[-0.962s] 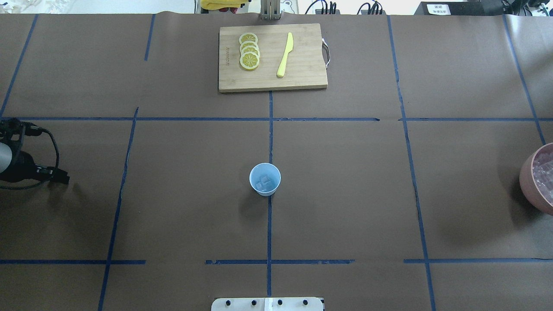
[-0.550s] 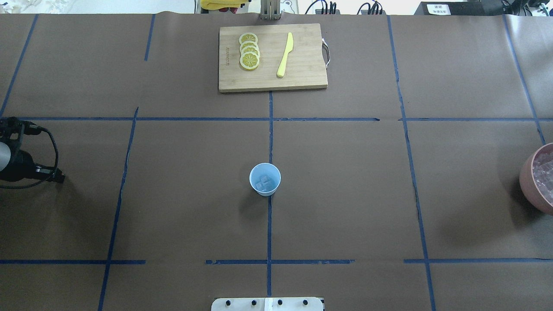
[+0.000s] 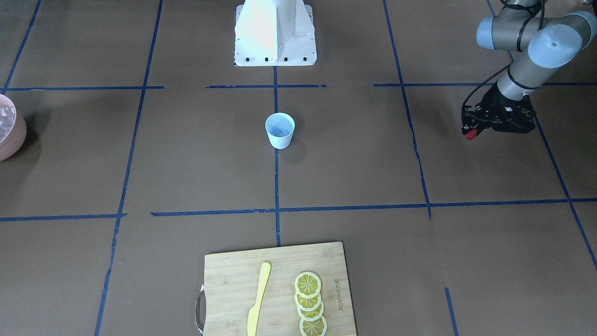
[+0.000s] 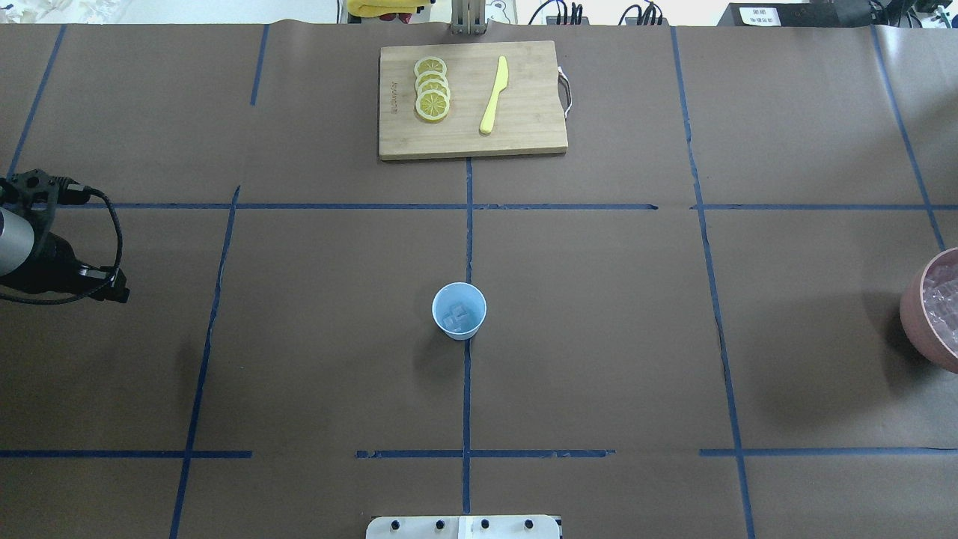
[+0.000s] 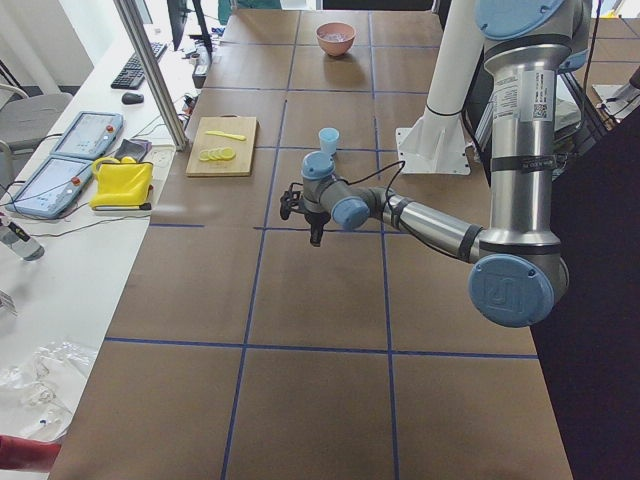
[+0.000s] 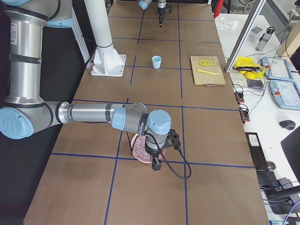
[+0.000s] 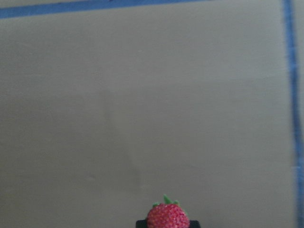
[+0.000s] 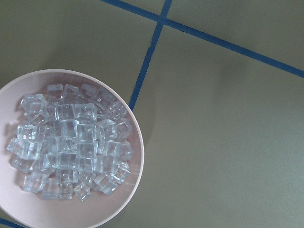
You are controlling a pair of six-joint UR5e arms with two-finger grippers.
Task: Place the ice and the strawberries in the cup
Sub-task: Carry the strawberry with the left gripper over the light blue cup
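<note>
The cup, pale blue outside and inside, stands upright at the table's middle with a few pieces of ice in it. My left gripper hangs over bare table far to the cup's left, shut on a red strawberry with a green top. The same gripper shows at the overhead view's left edge. More ice fills the pinkish bowl at the table's right end. My right gripper hovers above that bowl; I cannot tell whether it is open or shut.
A wooden cutting board lies at the far side of the table, carrying several lemon slices and a yellow knife. The robot's white base stands at the near edge. Blue tape lines cross the brown table cover.
The left arm drew slightly toward the table's left edge, then moved right and farther from the robot. The cup and the bowl have not moved.
</note>
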